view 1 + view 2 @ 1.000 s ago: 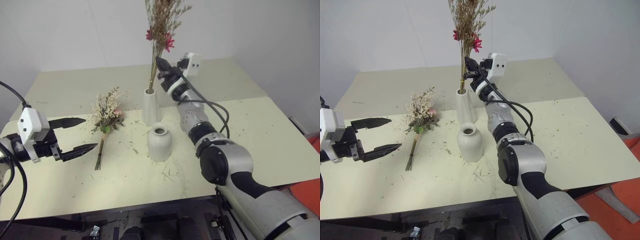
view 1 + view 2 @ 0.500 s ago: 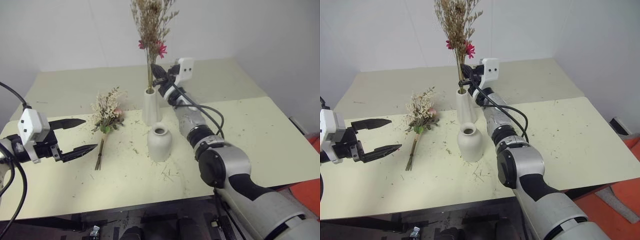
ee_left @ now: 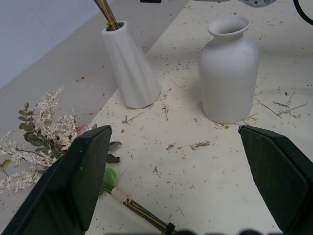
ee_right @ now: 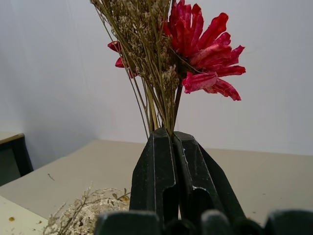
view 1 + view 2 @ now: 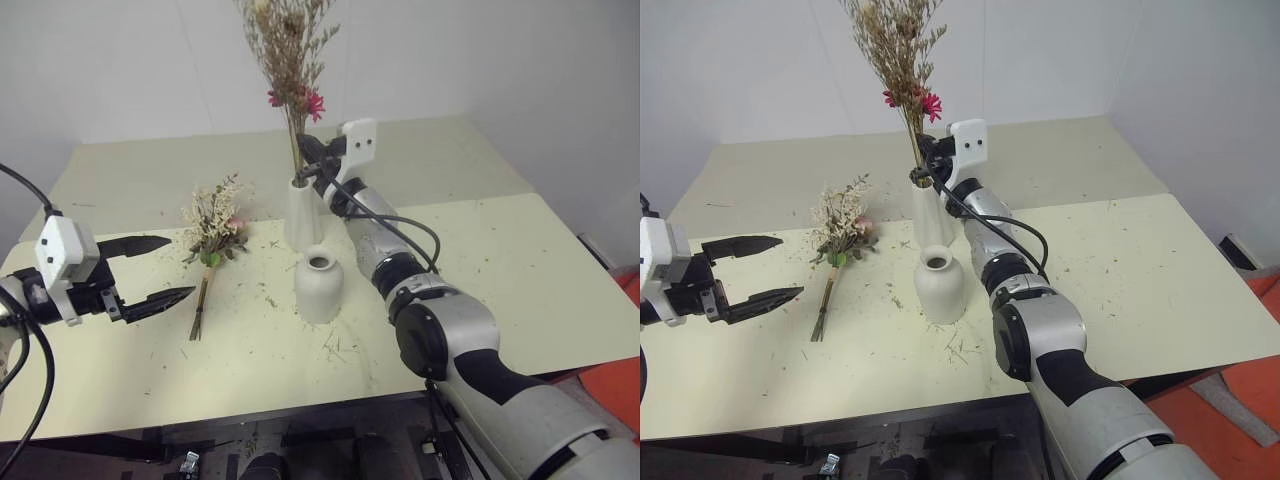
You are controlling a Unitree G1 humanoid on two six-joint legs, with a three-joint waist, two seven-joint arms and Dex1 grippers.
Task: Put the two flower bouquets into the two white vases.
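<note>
While the right gripper (image 5: 306,152) stays clamped on the grass bunch (image 5: 285,45), its stems sit in the tall vase (image 5: 301,214). Left gripper (image 5: 165,269) hovers open near the rose bunch (image 5: 214,226) lying on the table (image 5: 500,270) beside the squat vase (image 5: 319,285)

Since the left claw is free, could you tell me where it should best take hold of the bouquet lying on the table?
Grip the short bouquet at its bare stems, coming from above: it lies flat, blooms toward the tall vase, stem ends nearest the open left claw.
</note>
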